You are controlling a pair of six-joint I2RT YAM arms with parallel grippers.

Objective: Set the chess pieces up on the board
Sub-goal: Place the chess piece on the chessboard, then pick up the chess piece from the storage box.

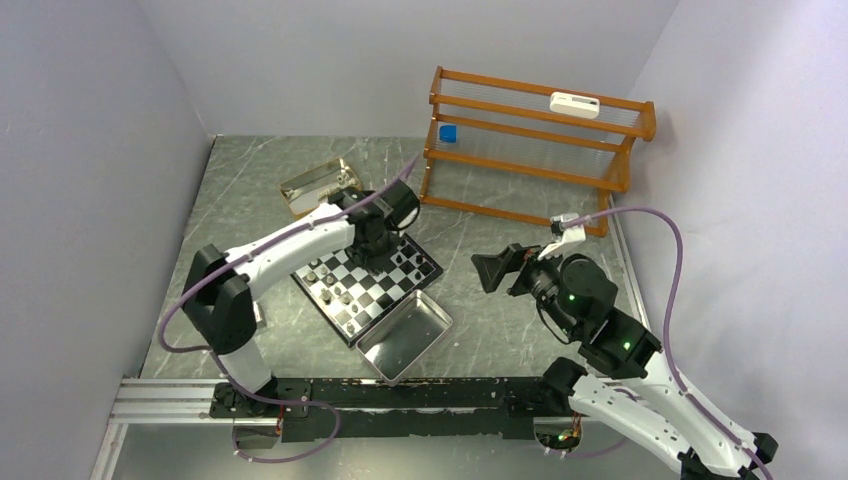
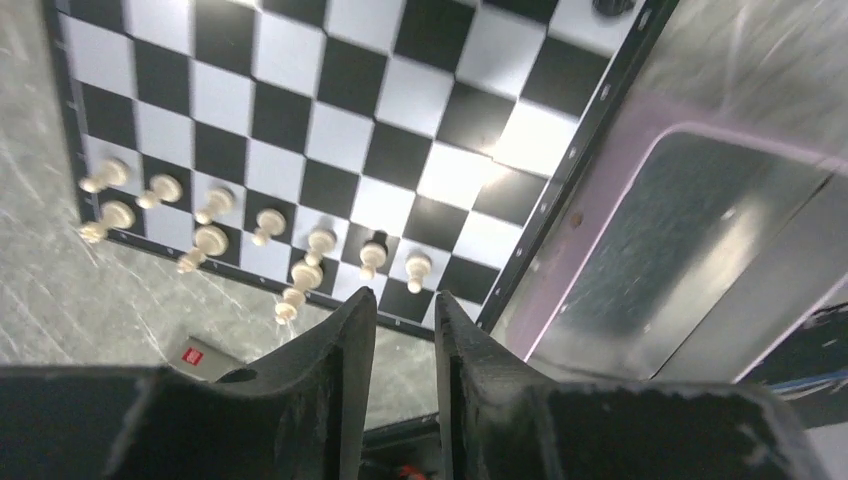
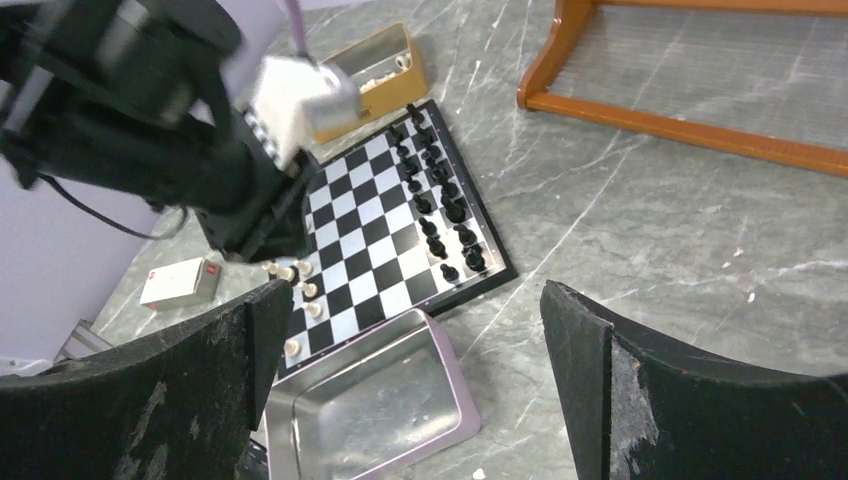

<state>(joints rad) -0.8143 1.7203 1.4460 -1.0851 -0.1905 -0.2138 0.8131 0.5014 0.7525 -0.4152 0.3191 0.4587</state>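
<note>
1. Two arms show in the top view. The left end effector (image 1: 378,255) hangs over the board (image 1: 390,292), which lies on the table (image 1: 250,190) with its corners at 12, 3, 6 and 9 o'clock. The right end effector (image 1: 490,272) stands well apart, at the board's 3 o'clock. A metal tray (image 1: 405,335) lies just beside the board's 5 o'clock edge. A gold box (image 1: 318,186) lies at the board's 11 o'clock.
2. Left wrist view: the fingers are parted by a narrow slit only, with nothing in it. Pale pieces (image 2: 268,228) stand in two ranks along the near board edge, at 10 to 12 o'clock from the fingertips, the closest just beyond them. The ranks run roughly 9 to 3 o'clock.
3. Right wrist view: the right end effector is spread wide and empty. Black pieces (image 3: 455,212) line the opposite board edge. The gold box holds a few pale items, too small to identify.
4. Judgement: if those items are pieces to be placed, the left arm is plainly nearer. In the top view the box lies between 10 and 11 o'clock from the left end effector.
</note>
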